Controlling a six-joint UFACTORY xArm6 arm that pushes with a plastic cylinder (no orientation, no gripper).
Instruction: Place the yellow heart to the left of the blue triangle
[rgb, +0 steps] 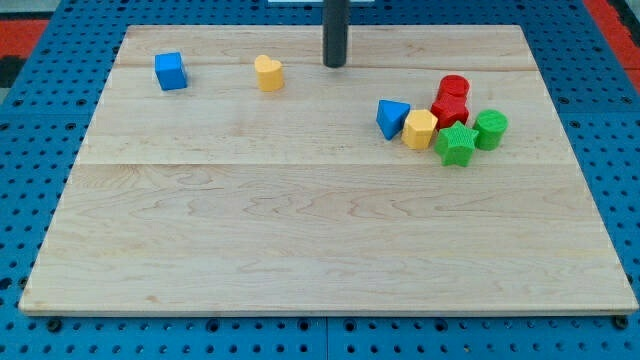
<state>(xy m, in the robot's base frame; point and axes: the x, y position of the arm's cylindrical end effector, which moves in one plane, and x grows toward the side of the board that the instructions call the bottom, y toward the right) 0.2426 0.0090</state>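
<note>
The yellow heart (268, 73) lies near the view's top, left of centre, on the wooden board (320, 230). The blue triangle (391, 118) lies right of centre, at the left end of a cluster of blocks. My tip (334, 65) rests on the board near the top, a short way to the right of the yellow heart and apart from it. It is up and to the left of the blue triangle.
A blue cube (171, 71) sits at the top left. Right of the blue triangle lie a yellow hexagon (420, 129), a red cylinder (453, 90), a red block (449, 111), a green star (456, 145) and a green cylinder (490, 130).
</note>
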